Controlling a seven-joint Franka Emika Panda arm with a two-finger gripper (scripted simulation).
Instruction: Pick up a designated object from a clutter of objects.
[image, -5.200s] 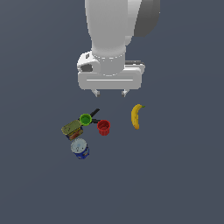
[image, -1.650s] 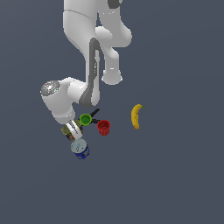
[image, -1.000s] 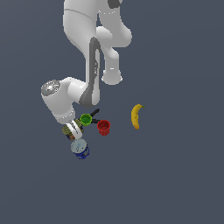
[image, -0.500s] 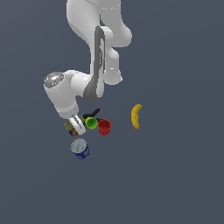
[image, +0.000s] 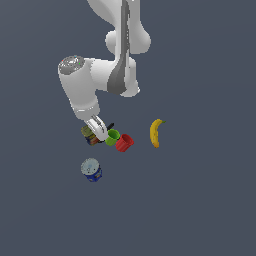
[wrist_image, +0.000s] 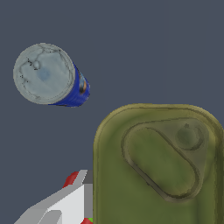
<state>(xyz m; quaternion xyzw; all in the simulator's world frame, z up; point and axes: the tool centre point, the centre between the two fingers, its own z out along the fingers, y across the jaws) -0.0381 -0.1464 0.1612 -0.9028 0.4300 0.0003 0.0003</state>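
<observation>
Olive-green and rounded-rectangular, the boxy can's (wrist_image: 157, 170) top fills much of the wrist view, facing straight up at the camera with its oval pull-tab panel running diagonally across the lid; no writing can be read on it. In the exterior view the boxy can (image: 90, 135) is held up off the worktop (image: 200, 200) by the hand (image: 98, 131), just beside the green cup (image: 113, 136) and red cup (image: 124, 143). One pale finger (wrist_image: 65, 203) lies alongside the can; the hand grips it. The round blue can (wrist_image: 50, 75) stands apart, and the banana (image: 156, 133) lies well away.
</observation>
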